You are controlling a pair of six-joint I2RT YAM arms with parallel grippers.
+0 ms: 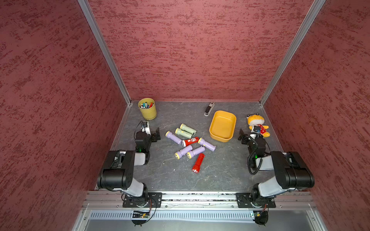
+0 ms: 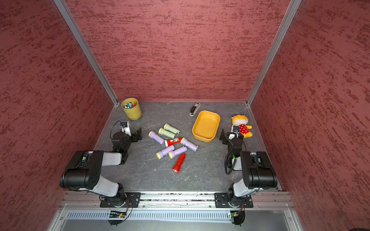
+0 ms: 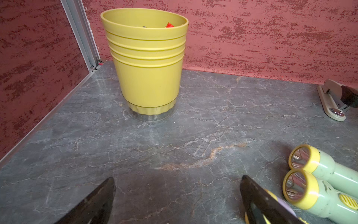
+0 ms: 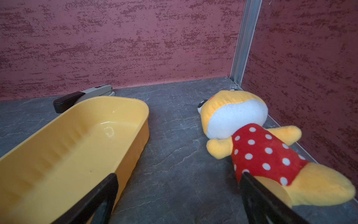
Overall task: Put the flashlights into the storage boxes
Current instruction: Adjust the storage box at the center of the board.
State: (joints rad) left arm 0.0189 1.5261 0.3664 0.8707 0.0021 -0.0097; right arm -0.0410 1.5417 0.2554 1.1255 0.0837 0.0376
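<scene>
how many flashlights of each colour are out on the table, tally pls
lilac flashlights: 4
pale green flashlights: 2
red flashlights: 2
total: 8

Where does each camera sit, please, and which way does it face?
Top views: high behind the bases, looking down on the table; left gripper and right gripper show, both open, flashlights between.
Left wrist: behind the left gripper, facing the yellow cup; its fingertips show.
Right wrist: behind the right gripper, facing the storage box and plush toy; its fingertips show.
Shared: both wrist views catch the stapler; left wrist and top views share the green flashlights.
</scene>
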